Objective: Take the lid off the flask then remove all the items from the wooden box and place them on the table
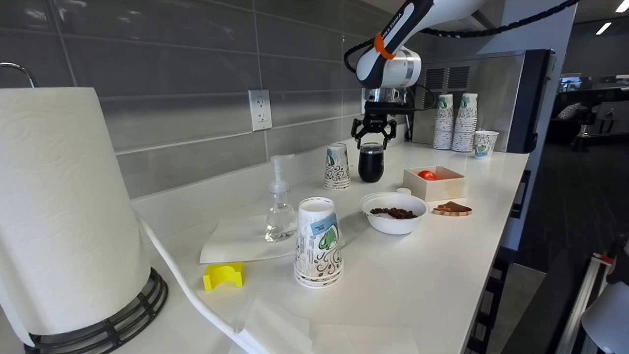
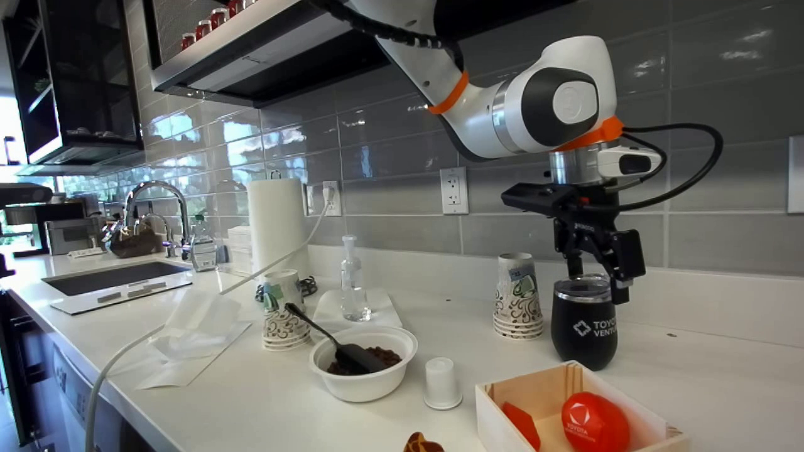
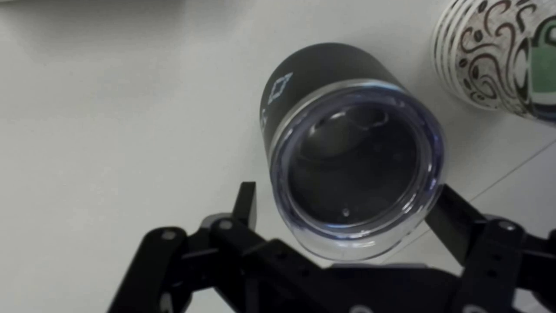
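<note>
The black flask (image 1: 371,167) stands upright on the white table (image 1: 393,300), near the back wall; it also shows in an exterior view (image 2: 583,333) and in the wrist view (image 3: 325,65). Its clear round lid (image 3: 343,248) sits on top. My gripper (image 3: 347,200) is open, its fingers on either side of the lid. The left finger in the wrist view is apart from it; the right one is very close, and I cannot tell if it touches. The pale wooden box (image 1: 444,189) holds a round red item (image 2: 595,422) and a flat red piece (image 2: 521,424).
A stack of paper cups (image 2: 518,301) stands close beside the flask. A white bowl (image 2: 361,392) with dark beans and a black spoon, a small white cup (image 2: 441,380) and a brown steak-shaped piece (image 1: 452,209) are near the box. More cups (image 1: 319,246) stand along the counter.
</note>
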